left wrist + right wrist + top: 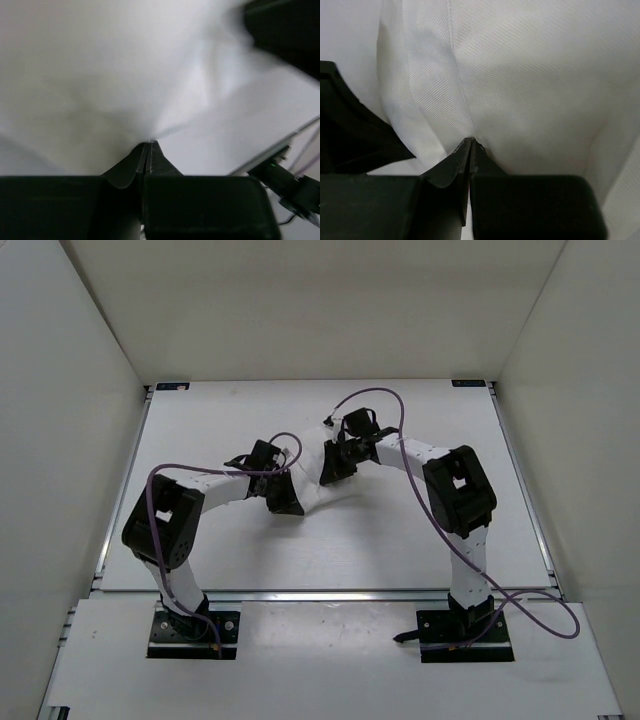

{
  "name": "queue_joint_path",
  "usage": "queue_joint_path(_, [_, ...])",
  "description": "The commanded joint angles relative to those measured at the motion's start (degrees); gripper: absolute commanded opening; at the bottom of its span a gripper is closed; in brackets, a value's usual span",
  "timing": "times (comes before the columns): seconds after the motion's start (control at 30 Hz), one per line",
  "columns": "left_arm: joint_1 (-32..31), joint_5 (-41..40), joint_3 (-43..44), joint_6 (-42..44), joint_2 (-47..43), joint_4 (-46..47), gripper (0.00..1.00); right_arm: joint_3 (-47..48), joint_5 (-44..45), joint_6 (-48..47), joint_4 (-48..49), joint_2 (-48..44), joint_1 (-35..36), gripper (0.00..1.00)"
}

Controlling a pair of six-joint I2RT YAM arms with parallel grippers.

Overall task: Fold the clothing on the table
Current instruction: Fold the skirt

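Observation:
The clothing is white on the white table and hard to make out from above; it bunches between the two grippers near the table's middle. My left gripper is shut, pinching a point of the clothing at its tips, and the fabric spreads up and away from them. My right gripper is also shut on the clothing, with a seam and folds running up from its tips. The two grippers sit close together, facing each other.
Silver rails edge the table, with white walls around it. Purple cables loop over both arms. A dark part of the other arm is close by at the top right of the left wrist view, and a black body at the left of the right wrist view.

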Motion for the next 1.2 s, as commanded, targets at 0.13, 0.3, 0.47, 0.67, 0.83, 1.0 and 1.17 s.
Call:
queue_joint_path(0.13, [3.21,-1.7,0.69,2.29,0.87,-0.23,0.1,3.9,-1.91,1.53,-2.32,-5.41,-5.83,0.0])
queue_joint_path(0.3, [5.4,0.85,8.96,7.12,-3.95,-7.26,0.32,7.01,-3.57,0.58,-7.99,-16.81,-8.47,0.47])
queue_joint_path(0.47, [7.17,-6.95,16.16,13.79,-9.5,-16.31,0.71,3.12,3.23,-0.66,-9.63,-27.91,-12.6,0.8])
queue_joint_path(0.67, [4.97,-26.37,19.15,21.97,-13.54,-25.45,0.97,-4.7,17.16,-2.42,-16.57,-30.92,-16.72,0.99])
queue_joint_path(0.83, [4.53,-32.98,17.67,23.56,-14.51,-29.25,0.99,-3.56,18.39,-5.22,-24.06,-25.65,-18.06,0.99])
queue_joint_path(1.0, [5.5,-31.22,12.49,22.68,-20.48,-27.32,0.99,-4.52,19.35,-8.22,-22.68,-23.79,-15.51,0.99])
queue_joint_path(1.17, [6.11,-31.93,10.28,22.6,-22.69,-28.36,0.99,-4.89,22.17,-8.32,-19.15,-25.11,-13.66,0.99])
